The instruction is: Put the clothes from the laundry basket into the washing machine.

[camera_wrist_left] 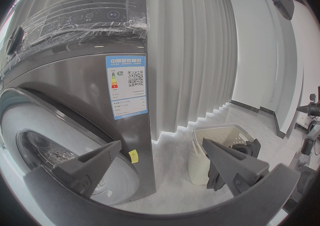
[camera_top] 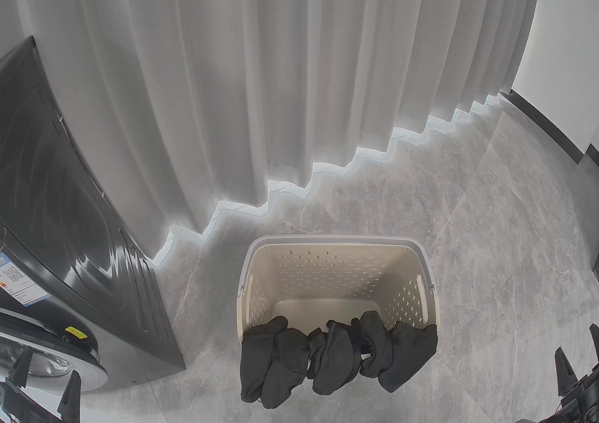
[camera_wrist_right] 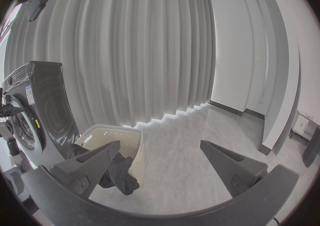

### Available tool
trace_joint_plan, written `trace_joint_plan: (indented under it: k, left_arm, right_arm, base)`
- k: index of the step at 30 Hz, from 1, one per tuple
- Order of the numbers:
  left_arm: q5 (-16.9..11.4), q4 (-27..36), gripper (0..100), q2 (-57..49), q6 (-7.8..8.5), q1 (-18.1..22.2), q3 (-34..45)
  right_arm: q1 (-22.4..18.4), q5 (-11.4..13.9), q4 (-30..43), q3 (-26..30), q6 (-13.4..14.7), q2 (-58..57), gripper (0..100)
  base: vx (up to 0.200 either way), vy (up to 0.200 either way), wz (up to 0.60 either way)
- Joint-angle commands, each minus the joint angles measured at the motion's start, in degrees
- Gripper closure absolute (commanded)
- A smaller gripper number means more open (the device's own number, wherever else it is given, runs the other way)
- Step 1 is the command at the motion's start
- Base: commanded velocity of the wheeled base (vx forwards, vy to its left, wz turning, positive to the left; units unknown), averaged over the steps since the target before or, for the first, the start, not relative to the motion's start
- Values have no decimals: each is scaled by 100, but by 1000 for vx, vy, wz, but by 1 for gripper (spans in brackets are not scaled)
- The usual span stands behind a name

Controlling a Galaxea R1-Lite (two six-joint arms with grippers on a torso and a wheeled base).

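A cream laundry basket [camera_top: 337, 268] stands on the grey floor, with black clothes [camera_top: 337, 352] draped over its near rim. The dark washing machine [camera_top: 56, 224] stands to its left, its round door [camera_wrist_left: 50, 156] closed. My left gripper [camera_top: 43, 380] is open in front of that door, low at the left. My right gripper [camera_top: 580, 355] is open at the lower right, well to the right of the basket. The left wrist view has the basket [camera_wrist_left: 216, 143] and clothes [camera_wrist_left: 246, 150] past my open left gripper [camera_wrist_left: 161, 146]. Beside my open right gripper [camera_wrist_right: 160, 146] I see the basket [camera_wrist_right: 113, 140] and clothes [camera_wrist_right: 120, 173].
White pleated curtains [camera_top: 299, 68] hang behind the basket and the machine. Open tiled floor [camera_top: 511, 224] spreads to the right, up to a white wall with a dark skirting [camera_top: 543, 118]. A low white cabinet [camera_wrist_right: 303, 123] stands far right.
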Motion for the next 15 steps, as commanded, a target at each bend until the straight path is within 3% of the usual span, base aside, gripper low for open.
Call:
trace_joint_plan:
  k: [1,13,15]
  left_arm:
    - [1,0,0,-75,-4,-7,92]
    - [1,0,0,-75,-4,-7,92]
    - [1,0,0,-75,-4,-7,92]
  right_arm:
    - [4,2,-3,101,-2,-6,0]
    - [4,2,-3,101,-2,-6,0]
    - [4,2,-3,101,-2,-6,0]
  base:
    - [0,-200,0]
    - [0,0,0]
    - [200,0,0]
